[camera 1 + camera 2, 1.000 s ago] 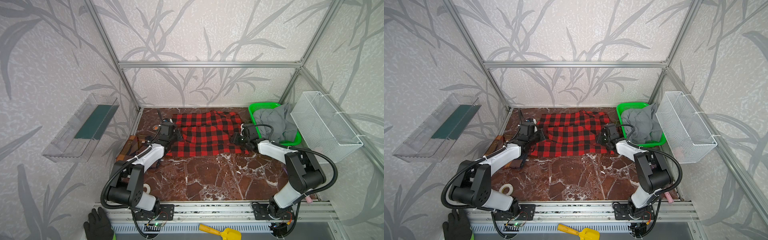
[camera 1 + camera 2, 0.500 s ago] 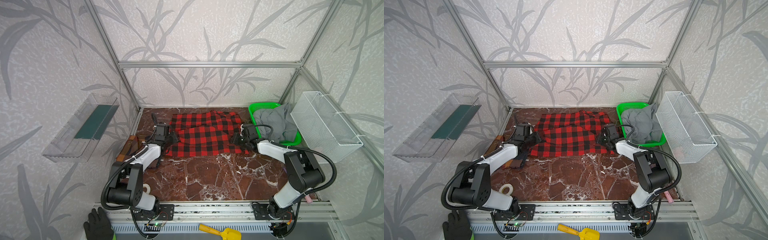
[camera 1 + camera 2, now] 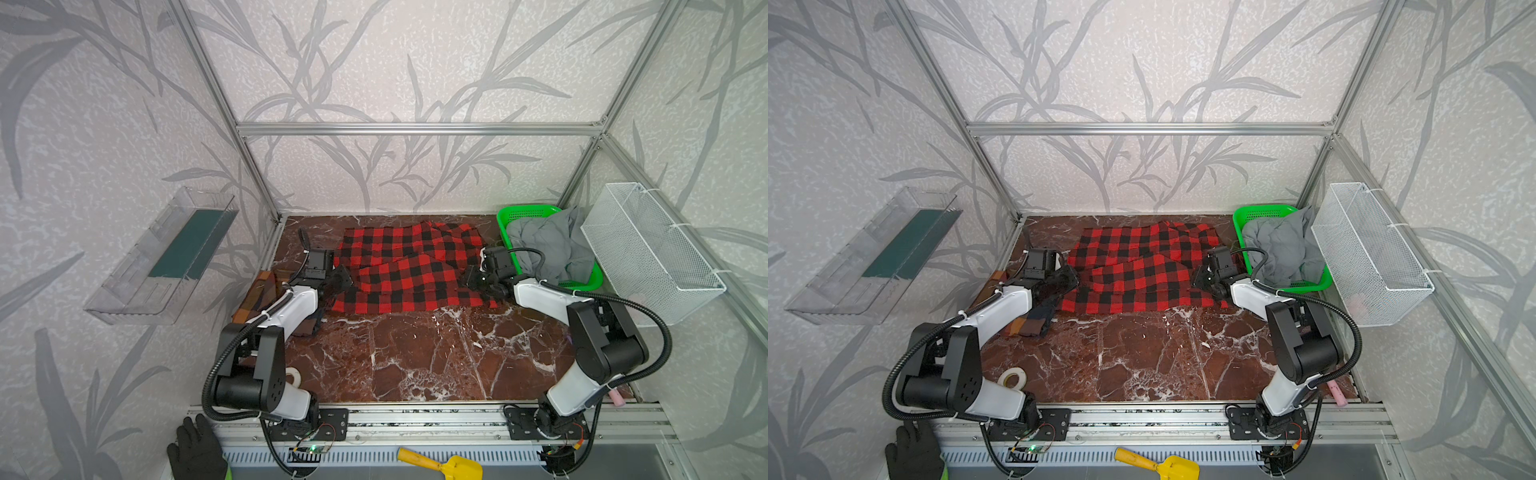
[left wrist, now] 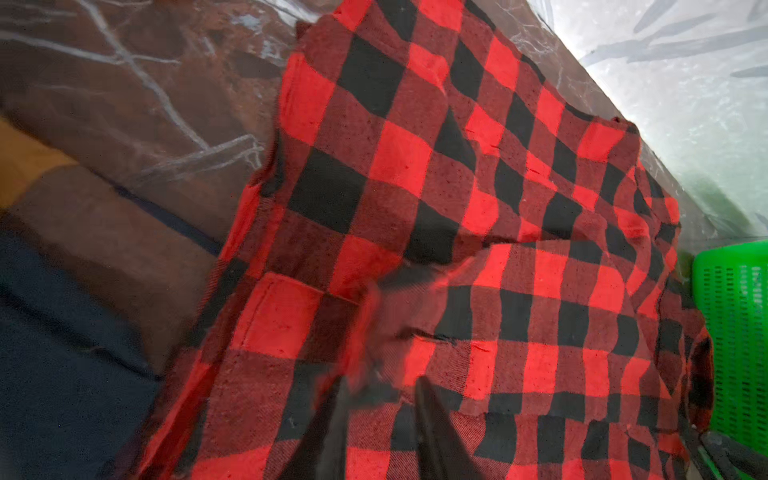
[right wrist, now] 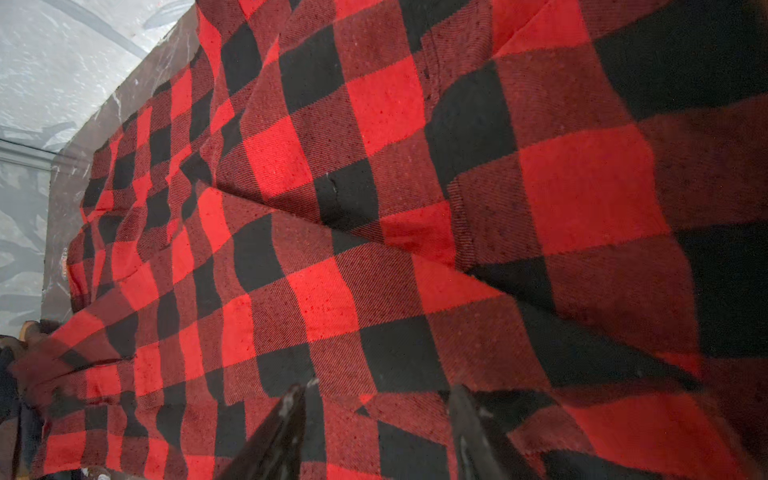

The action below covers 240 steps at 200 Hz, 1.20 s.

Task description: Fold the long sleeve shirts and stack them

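Reaching low to opposite edges of the red-and-black shirt [image 3: 409, 270], my left gripper [image 3: 343, 276] and right gripper [image 3: 471, 279] stand parted, plaid shirt [image 3: 1029, 325] under my left arm.

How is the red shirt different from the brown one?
The red-and-black shirt has big bold squares; the brown plaid shirt mixes brown, orange and navy. The red-and-black shirt lies spread wide near the back; the brown plaid shirt is a small bundle at the left edge, partly under the left arm. Both are checked cloth lying on the marble table.
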{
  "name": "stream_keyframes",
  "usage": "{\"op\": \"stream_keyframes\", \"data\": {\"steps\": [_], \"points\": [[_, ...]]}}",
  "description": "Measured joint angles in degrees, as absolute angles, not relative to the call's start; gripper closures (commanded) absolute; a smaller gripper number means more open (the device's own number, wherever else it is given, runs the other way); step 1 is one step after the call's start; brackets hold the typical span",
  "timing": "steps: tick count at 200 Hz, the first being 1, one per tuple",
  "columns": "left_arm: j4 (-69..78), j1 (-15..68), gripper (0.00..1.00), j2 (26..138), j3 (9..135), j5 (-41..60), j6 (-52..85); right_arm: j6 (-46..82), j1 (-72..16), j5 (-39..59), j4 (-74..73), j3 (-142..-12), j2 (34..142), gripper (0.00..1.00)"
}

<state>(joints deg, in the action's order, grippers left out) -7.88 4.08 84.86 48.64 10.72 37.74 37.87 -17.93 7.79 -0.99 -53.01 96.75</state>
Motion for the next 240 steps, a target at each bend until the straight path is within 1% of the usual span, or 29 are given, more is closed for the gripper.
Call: {"op": "stream_keyframes", "data": {"steps": [20, 44, 56, 67, 97, 123, 165, 205, 240], "points": [[-8.8, 2.7, 0.55, 84.8, 48.6, 10.4, 38.3, 37.8, -17.9, 8.0, -0.7, -54.2, 98.3, 0.44], [-9.4, 1.8, 0.53, 84.4, 48.6, 10.8, 38.2, 36.4, -17.9, 7.7, 1.0, -54.8, 98.9, 0.45], [-9.4, 1.8, 0.49, 84.0, 48.6, 11.7, 38.5, 35.8, -17.9, 7.0, 2.4, -55.5, 99.0, 0.45], [-9.4, 2.3, 0.48, 83.8, 48.6, 12.2, 38.9, 35.3, -17.9, 6.3, 3.4, -56.2, 99.2, 0.46], [-9.5, 5.5, 0.47, 84.5, 48.7, 12.3, 40.2, 34.5, -18.1, 4.6, 6.7, -59.1, 101.4, 0.47], [-9.4, 8.6, 0.47, 88.0, 48.6, 12.4, 42.3, 34.2, -18.7, 2.6, 10.1, -59.9, 103.5, 0.47], [-8.5, 10.0, 0.47, 92.9, 45.9, 12.2, 46.3, 34.2, -18.9, 1.3, 12.6, -58.8, 103.2, 0.47], [-4.4, 12.1, 0.47, 90.8, 42.4, 10.1, 48.2, 34.2, -19.5, 0.9, 13.3, -56.8, 101.6, 0.47], [-2.1, 13.0, 0.46, 86.2, 37.0, 9.0, 49.6, 34.2, -20.6, 0.0, 14.6, -52.1, 97.2, 0.47]]}}
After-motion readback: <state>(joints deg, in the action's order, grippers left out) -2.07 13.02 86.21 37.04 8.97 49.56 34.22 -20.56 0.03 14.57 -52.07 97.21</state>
